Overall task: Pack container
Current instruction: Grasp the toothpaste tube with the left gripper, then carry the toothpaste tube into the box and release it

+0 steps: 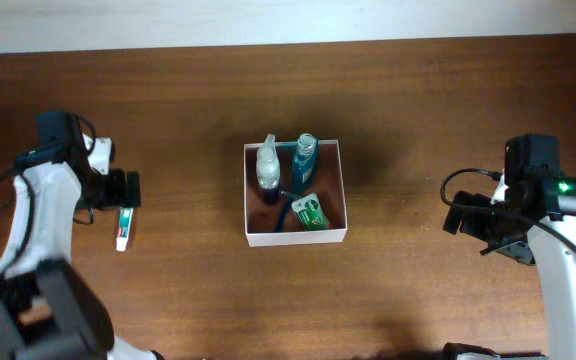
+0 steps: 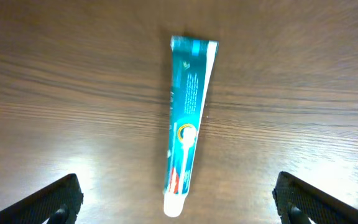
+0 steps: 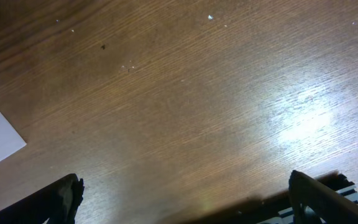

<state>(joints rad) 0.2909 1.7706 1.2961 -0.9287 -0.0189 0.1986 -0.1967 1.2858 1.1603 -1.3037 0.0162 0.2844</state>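
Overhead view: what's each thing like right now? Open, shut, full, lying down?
Container: open-top, partly filled.
Toothpaste tube: capped, lying flat outside the container.
Spray bottle: inside the container.
Blue bottle: inside the container.
Green packet: inside the container, lying flat.
Left fingers: open, empty, either side of the tube.
Right fingers: open, empty.

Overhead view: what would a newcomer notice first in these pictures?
First, the white-walled container in the middle of the view, already holding a clear spray bottle, a blue bottle and a green packet. Next, the lone teal toothpaste tube lying on the table at the left, right by the open left tool.
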